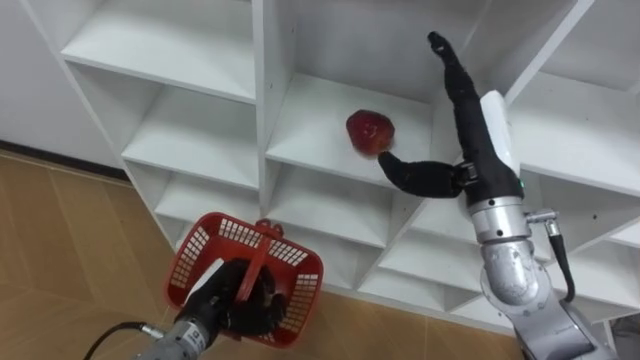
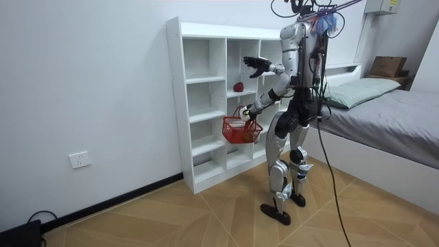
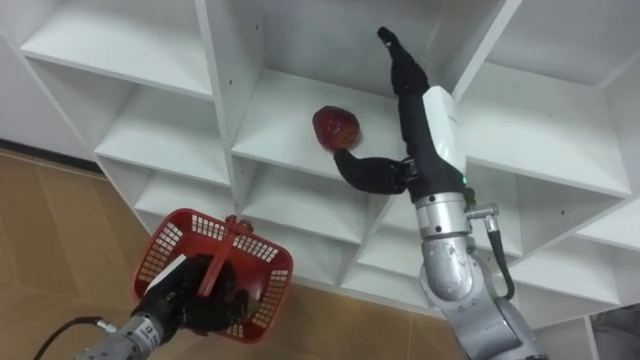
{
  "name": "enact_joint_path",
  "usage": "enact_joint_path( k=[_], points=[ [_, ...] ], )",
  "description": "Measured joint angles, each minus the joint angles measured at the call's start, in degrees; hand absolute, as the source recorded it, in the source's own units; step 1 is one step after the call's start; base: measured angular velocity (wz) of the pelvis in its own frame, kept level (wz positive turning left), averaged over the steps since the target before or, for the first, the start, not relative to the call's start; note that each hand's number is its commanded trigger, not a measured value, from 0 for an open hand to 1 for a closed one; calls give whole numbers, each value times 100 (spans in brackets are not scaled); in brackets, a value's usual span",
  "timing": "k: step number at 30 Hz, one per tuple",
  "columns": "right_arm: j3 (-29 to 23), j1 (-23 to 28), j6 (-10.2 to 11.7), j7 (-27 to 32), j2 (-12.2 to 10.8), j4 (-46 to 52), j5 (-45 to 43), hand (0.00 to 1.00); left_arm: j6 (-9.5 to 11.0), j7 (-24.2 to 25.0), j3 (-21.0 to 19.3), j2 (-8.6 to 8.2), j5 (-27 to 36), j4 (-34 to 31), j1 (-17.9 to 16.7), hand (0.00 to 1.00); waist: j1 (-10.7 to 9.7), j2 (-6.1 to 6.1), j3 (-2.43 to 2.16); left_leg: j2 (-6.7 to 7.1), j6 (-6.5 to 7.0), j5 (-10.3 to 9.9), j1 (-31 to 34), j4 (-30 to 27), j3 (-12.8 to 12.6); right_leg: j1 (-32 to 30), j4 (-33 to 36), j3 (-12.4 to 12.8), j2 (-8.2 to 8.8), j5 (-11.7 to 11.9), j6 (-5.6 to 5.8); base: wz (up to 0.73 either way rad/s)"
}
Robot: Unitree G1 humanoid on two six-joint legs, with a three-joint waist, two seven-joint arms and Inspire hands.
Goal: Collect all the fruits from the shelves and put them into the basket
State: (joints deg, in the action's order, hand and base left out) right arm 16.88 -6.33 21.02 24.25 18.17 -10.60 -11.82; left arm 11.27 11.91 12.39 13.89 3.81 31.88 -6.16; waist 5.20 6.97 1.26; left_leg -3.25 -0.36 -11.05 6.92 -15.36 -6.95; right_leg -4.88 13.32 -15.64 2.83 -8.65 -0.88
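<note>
Robot at the closet, basket in hand

A humanoid robot stands facing a white closet (image 2: 175,103), a red basket (image 2: 239,130) gripped by its handle in the left robot hand (image 2: 251,116). The right robot hand (image 2: 257,65), fingers spread, is raised near a red fruit (image 2: 238,87) on a middle shelf. A bed (image 2: 384,116) stands just behind the robot.

Head stereo, room camera: closet (image 1: 262,100) shared

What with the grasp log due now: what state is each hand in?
Left hand: shut on the handle of the red basket.
Right hand: open, fingers straight, thumb beside the red fruit on the shelf.
</note>
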Motion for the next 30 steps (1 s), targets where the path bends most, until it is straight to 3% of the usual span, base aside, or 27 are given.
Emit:
enact_joint_path(
  k=[15, 21, 25, 30],
  points=[
    [7, -318, 469, 39, -37, -835, 832, 0, -31, 17, 42, 2, 9, -22, 9, 100, 0, -10, 9, 105, 34, 106, 64, 0, 239, 84, -38, -183, 105, 10, 22, 8],
    [-10, -661, 345, 7, -317, -1329, 1202, 0, -198, 40, 131, -7, 8, -15, 11, 100, 1, -15, 3, 109, 63, 163, 173, -42, 255, -26, -54, -171, 126, 55, 51, 0],
    [-7, -840, 266, -12, -340, -1559, 1199, 0, -299, 142, 188, -44, -1, 5, 12, 100, 8, -25, 9, 110, 76, 241, 302, -39, 274, -165, -65, -168, 116, 152, 25, 1],
    [-9, -929, 5, -71, -383, -1629, 1362, 0, -421, 169, 257, -195, 1, 141, 15, 100, 23, -58, 25, 154, 78, 315, 418, -37, 331, -269, -51, -183, 112, 171, 44, 4]
  ],
)
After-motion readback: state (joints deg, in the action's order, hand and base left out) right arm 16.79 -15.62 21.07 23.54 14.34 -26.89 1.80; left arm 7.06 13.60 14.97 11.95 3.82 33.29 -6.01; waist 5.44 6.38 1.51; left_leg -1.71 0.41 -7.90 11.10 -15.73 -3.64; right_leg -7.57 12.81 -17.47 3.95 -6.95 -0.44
